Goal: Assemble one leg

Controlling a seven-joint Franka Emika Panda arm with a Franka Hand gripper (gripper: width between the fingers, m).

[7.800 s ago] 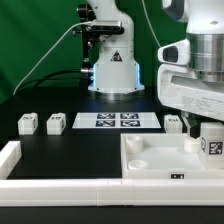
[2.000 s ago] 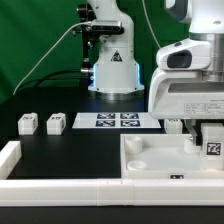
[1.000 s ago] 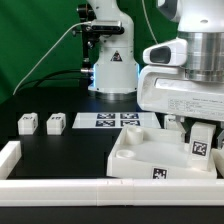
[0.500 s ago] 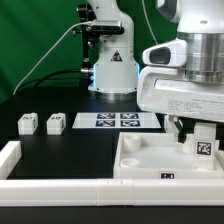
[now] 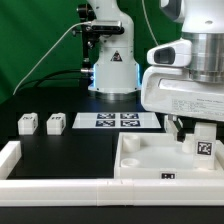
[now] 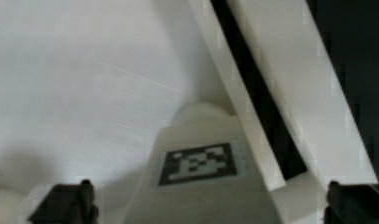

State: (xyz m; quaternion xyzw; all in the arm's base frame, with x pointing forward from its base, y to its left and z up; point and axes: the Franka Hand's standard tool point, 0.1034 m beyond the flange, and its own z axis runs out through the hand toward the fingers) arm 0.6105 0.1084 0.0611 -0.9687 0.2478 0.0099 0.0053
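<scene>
1. A second ago the white tray-like tabletop (image 5: 160,160) sat tipped up and skewed under the arm; now it lies flat and square on the black worktop (image 5: 70,150), and the tagged leg (image 5: 204,145) at its corner on the exterior view's right stands close to upright.
2. The leg stands directly below the claw (image 5: 203,128), its long axis vertical, seated at the tabletop's corner socket; the wrist view looks straight down on its tag (image 6: 200,165) between the two dark fingertips (image 6: 65,200).
3. The claw stands open and does not pinch the leg; the fingers flank it closely.
4. Leg and tabletop are matte white plastic, hard and blocky; two spare legs (image 5: 28,123) lie well apart, beside the marker board (image 5: 115,121).
</scene>
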